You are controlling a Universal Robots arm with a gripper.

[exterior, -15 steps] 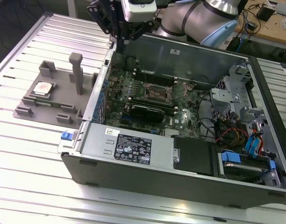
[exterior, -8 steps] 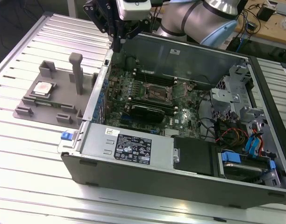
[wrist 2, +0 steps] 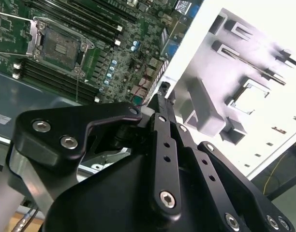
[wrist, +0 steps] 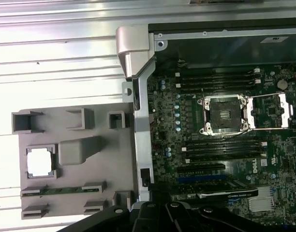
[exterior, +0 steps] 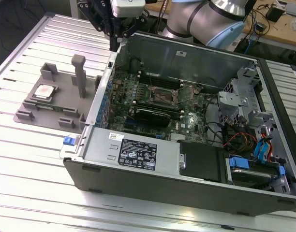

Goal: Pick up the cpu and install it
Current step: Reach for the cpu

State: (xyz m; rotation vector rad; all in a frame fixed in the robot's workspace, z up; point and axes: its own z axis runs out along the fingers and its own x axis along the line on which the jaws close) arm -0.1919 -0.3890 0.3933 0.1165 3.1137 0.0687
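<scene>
The cpu is a small silver square with a tan rim, lying in a pocket of the grey fixture tray at the exterior view's left; in the first wrist view the cpu looks bright white. My black gripper hangs above the back corner of the open computer case, apart from the cpu, shut with nothing in it. In both wrist views the gripper points down at the case wall. The motherboard socket stands open, its metal load plate flipped aside.
The case lies on its side on a slatted metal table. A tall grey post rises from the tray near the cpu. Memory slots flank the socket, a black graphics card stands in front, and drive cages and cables fill the right.
</scene>
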